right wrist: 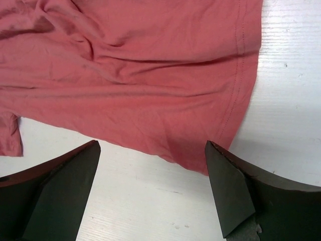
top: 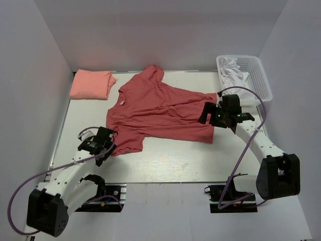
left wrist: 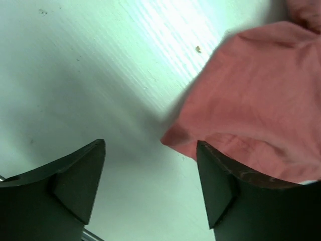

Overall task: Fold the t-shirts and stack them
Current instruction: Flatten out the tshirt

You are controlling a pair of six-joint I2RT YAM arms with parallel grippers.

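Brick-red t-shirt (top: 160,108) lies spread flat, soft, creased cotton.

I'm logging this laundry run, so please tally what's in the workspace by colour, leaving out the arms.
Brick-red t-shirt: 1
Salmon-pink t-shirt: 1
White basket: 1
White cloth bundle in the basket: 1
Total: 4

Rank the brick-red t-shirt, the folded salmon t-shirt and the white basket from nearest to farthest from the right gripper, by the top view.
1. brick-red t-shirt: its hem corner lies at the open right gripper.
2. white basket: back right corner, just behind the gripper.
3. folded salmon t-shirt: back left corner, across the table.
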